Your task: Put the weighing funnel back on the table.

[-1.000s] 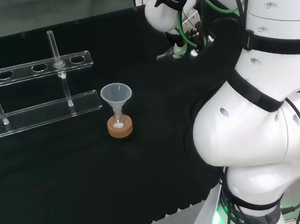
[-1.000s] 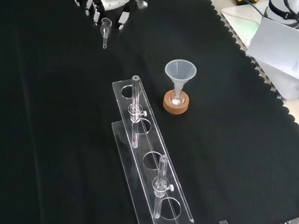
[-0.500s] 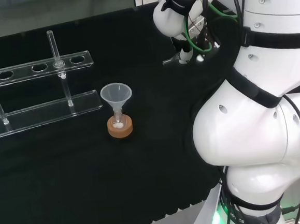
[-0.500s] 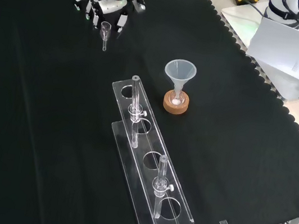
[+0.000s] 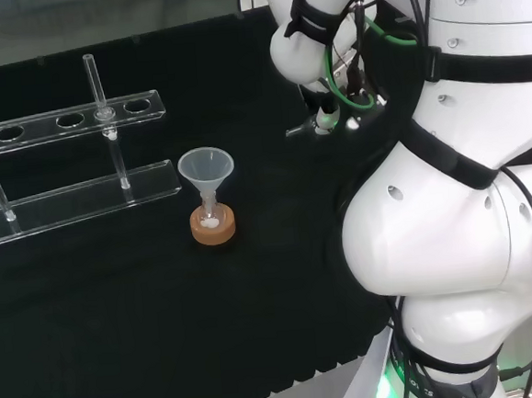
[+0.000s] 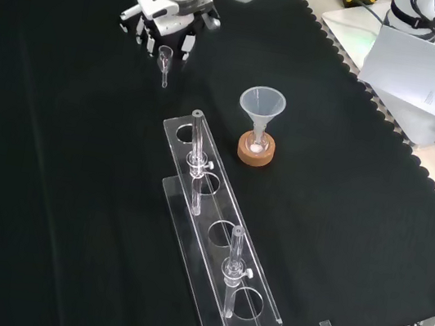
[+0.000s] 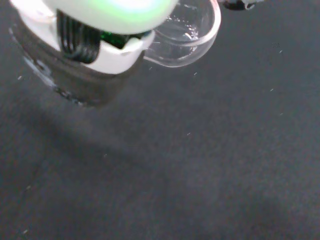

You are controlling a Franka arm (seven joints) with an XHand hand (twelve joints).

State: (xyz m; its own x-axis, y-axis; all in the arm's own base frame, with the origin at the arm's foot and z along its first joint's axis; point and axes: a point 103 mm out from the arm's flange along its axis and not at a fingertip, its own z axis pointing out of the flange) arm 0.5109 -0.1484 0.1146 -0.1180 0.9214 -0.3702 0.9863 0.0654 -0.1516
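Currently in the put-down step, the hand (image 6: 170,19), fingers (image 6: 186,44) clamped on the weighing funnel (image 6: 165,60), holds it about level, apparently some way above the black cloth (image 6: 55,145), up-left of the big funnel (image 6: 262,102) in front view; next move prob. calls for lowering it flat, then opening fingers.

The cloth (image 6: 53,154) looks matt; the weighing funnel (image 7: 190,35) clear and glossy; the hand (image 6: 170,17) smooth plastic; the cork ring (image 6: 254,154) grainy.
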